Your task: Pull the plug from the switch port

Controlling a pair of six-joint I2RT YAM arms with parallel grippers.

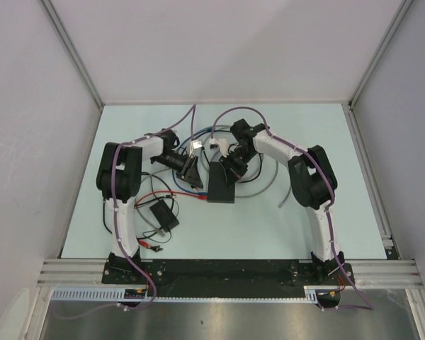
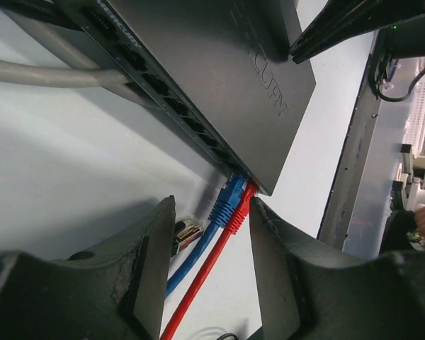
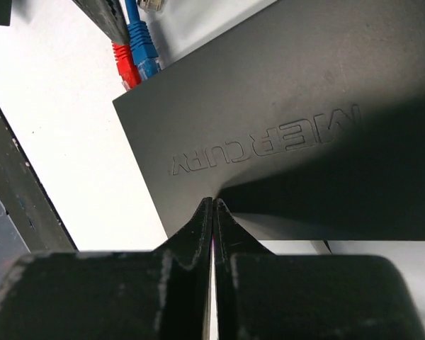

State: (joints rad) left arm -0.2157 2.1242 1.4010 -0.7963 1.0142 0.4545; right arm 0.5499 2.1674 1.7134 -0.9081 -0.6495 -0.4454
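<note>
**Left claw is straddling the two plugs at the switch's corner**

The switch (image 1: 222, 185) is lying flat on the table (image 1: 304, 227) between the two arms, with its port row (image 2: 163, 99) facing the left arm. A blue plug (image 2: 230, 195) and a red plug (image 2: 239, 211) are sitting side by side in the last two ports, red at the very corner. A grey cable (image 2: 42, 73) is occupying a port farther along. I cannot tell which of the coloured pair is meant.

The left claw (image 2: 211, 212) is the nearer one. It is facing the port edge with its jaws standing partly open, one on either side of the pair, gripping nothing. In the wrist view the red plug is lying just beside the finger on the right, and the blue one is standing apart from the other finger.

Both plugs are pointing nose-first into the switch. Their long axes are running square to the port edge and roughly along the claw's own line of reach, with the cords trailing back between the fingers. The pull is therefore looking like a straight draw along that line, away from the switch.

The right claw (image 3: 213, 205) is closed tight and empty. Its tips are resting at the edge of the switch's top face, far from the plugs. It is likely bracing the box, though contact is hard to confirm.
</note>
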